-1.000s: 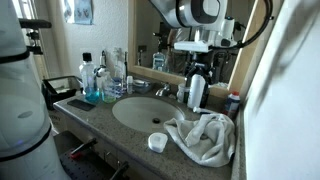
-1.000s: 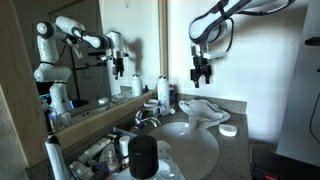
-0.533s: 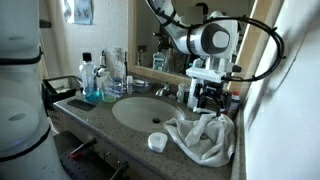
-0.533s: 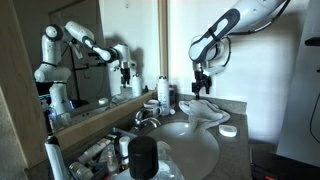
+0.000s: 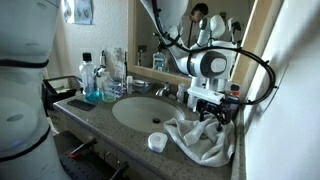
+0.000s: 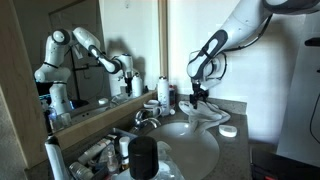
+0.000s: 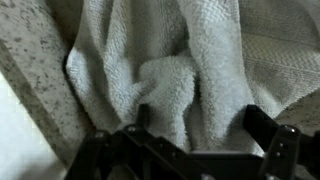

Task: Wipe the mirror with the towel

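Observation:
A crumpled white towel (image 5: 203,140) lies on the granite counter beside the sink, also seen in an exterior view (image 6: 205,112). My gripper (image 5: 214,112) has come down onto the towel's top and shows in an exterior view (image 6: 200,99) just over the cloth. In the wrist view the gripper (image 7: 200,120) is open, its dark fingers (image 7: 268,128) spread on either side of a raised fold of the towel (image 7: 175,85). The mirror (image 5: 180,30) covers the wall behind the counter and also shows in an exterior view (image 6: 80,50).
A round sink (image 5: 140,110) with a faucet (image 5: 162,90) sits left of the towel. Bottles (image 5: 92,78) stand at the counter's left. A white spray bottle (image 5: 195,92) stands behind the towel. A small white case (image 5: 157,142) lies at the front edge. A dark-capped bottle (image 6: 143,157) stands near the camera.
My gripper has come down from well above the counter onto the towel. The towel has not moved.

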`<action>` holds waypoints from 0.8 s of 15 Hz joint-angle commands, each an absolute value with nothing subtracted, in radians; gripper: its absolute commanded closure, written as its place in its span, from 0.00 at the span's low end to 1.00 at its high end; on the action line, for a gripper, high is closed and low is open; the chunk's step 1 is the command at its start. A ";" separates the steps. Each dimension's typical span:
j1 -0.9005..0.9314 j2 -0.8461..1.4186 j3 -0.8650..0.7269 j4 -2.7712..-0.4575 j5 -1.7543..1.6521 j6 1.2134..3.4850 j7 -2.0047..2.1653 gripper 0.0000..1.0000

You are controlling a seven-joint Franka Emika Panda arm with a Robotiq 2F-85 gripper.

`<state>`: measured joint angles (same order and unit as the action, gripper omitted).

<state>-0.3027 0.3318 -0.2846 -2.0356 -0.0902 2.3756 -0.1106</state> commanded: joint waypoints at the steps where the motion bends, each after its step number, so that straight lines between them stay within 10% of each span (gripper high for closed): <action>1: -0.310 0.381 -0.277 -2.012 -0.083 2.432 -0.088 0.32; 8: -0.297 0.369 -0.291 -2.040 -0.103 2.446 -0.035 0.86; 12: -0.292 0.351 -0.300 -2.049 -0.111 2.415 -0.002 0.91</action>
<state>-0.3018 0.3774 -0.2852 -2.0283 -0.0935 2.4414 -0.0463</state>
